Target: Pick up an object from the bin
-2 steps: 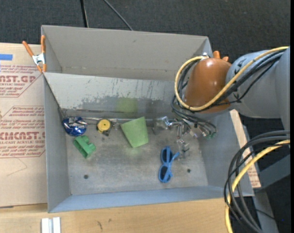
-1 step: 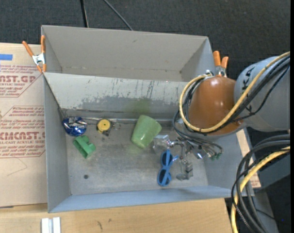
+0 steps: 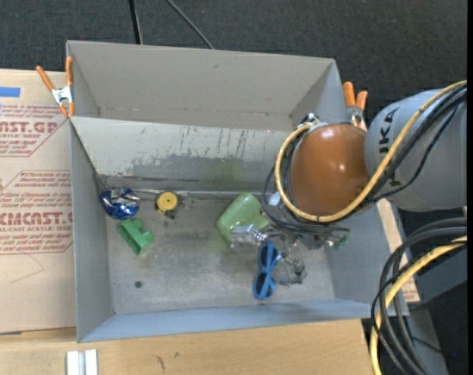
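Observation:
My gripper (image 3: 286, 250) hangs low over the right part of the bin floor, below the arm's brown dome. Just under and left of it lies a blue pair of toy glasses (image 3: 264, 273), stretched towards the front wall. A pale green, rounded cup-like thing (image 3: 238, 214) rests against the gripper's left side. Whether the gripper touches either one is hidden by its own metal parts.
Further left on the floor lie a green block (image 3: 136, 236), a small yellow disc (image 3: 167, 201) and a shiny blue crumpled thing (image 3: 119, 203) by the left wall. The arm with its looped cables covers the bin's right side.

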Motion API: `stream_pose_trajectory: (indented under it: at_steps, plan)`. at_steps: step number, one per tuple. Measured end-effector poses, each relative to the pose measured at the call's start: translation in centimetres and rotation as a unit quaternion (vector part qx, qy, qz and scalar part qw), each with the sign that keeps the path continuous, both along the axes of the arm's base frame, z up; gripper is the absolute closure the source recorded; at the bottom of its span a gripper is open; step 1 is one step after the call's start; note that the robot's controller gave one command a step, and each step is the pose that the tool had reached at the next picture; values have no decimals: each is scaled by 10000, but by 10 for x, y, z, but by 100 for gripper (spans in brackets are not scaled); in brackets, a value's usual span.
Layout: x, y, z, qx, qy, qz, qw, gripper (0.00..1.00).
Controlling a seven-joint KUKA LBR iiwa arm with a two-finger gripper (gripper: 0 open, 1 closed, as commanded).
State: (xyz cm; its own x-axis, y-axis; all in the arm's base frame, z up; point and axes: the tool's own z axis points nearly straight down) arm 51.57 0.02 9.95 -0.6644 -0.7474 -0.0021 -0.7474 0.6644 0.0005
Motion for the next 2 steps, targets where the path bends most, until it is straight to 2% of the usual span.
stream_pose_trajectory:
  at_steps: [1, 2]
  plan:
    - [8, -7, -32, 0, 17, -225, 9997, 0]
    - [8, -6, -32, 1, 8, -227, 9997, 0]
